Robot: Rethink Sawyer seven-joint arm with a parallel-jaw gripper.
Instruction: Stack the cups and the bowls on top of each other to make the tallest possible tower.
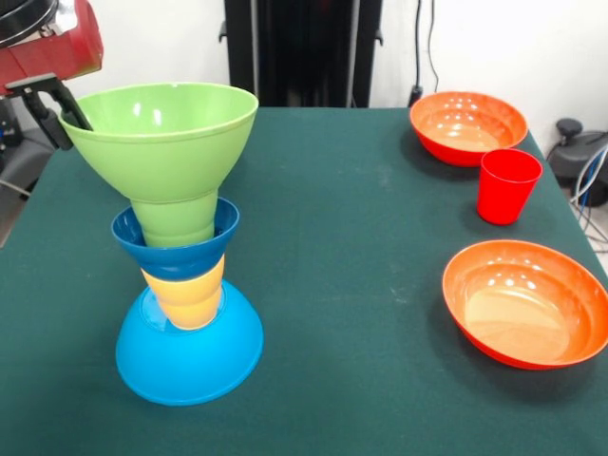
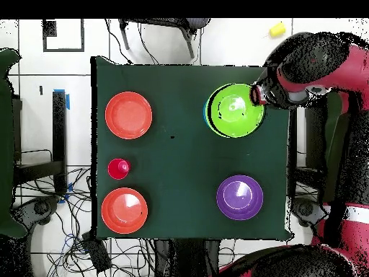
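Observation:
The tower stands at the left of the front view. Its base is the upturned light-blue bowl [image 1: 188, 356]. Above it come a yellow cup [image 1: 185, 296], the small dark-blue bowl [image 1: 176, 249], a green cup [image 1: 176, 217] and the green bowl [image 1: 163, 128] on top, open side up. My gripper [image 1: 72, 129] is shut on the green bowl's left rim, one finger inside and one outside. From overhead, the gripper [image 2: 256, 95] is at the green bowl's [image 2: 234, 110] right rim. The purple bowl [image 2: 239, 197] sits alone on the table. The second yellow cup is not on the table.
Two orange bowls [image 1: 468, 126] [image 1: 527, 302] and a red cup [image 1: 507, 185] stand at the right of the front view. From overhead they are at the left: orange bowls [image 2: 129, 115] [image 2: 125, 210], red cup [image 2: 118, 169]. A small yellow object [image 2: 277, 29] lies off the table.

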